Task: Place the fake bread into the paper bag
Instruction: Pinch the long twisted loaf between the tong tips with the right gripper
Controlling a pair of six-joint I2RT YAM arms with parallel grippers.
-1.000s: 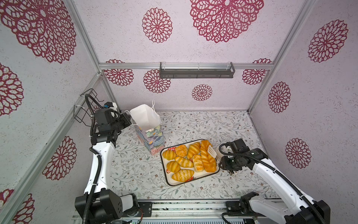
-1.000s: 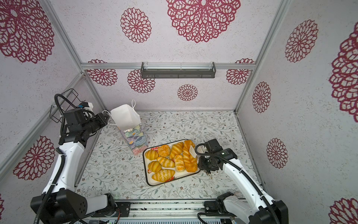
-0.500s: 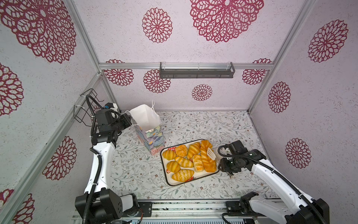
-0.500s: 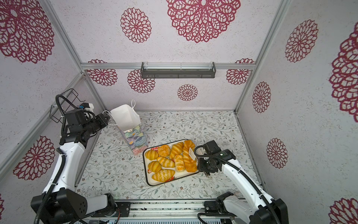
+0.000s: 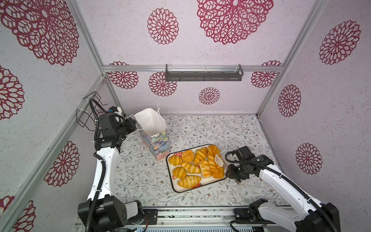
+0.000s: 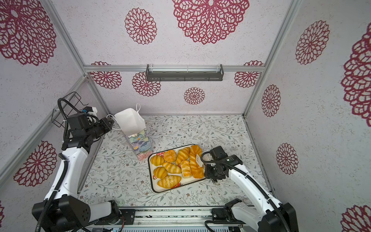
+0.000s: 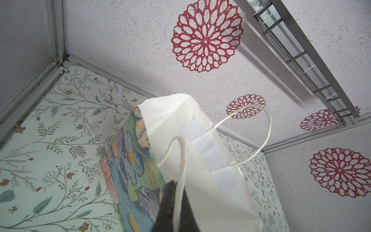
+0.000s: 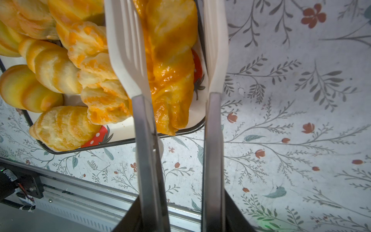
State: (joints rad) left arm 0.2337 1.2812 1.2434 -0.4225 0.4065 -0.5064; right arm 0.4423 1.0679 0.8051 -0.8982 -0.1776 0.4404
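Golden braided loaf (image 5: 213,169) runs front-to-back along tray rim (image 8: 197,112); right claw (image 5: 230,173) grips tongs (image 8: 146,130), left claw (image 7: 176,200) pinches paper bag handle (image 7: 181,160).

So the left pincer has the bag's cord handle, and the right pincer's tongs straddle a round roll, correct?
Not a round roll: the right wrist view shows the right pincer's tongs straddling the long braided loaf. The left pincer does have the paper bag's cord handle.

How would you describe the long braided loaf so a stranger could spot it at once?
Find the tray beside the paper bag. The braided loaf lies along its edge nearest the right gripper, straddled by the white tongs. It is the longest, darkest orange, twisted piece.
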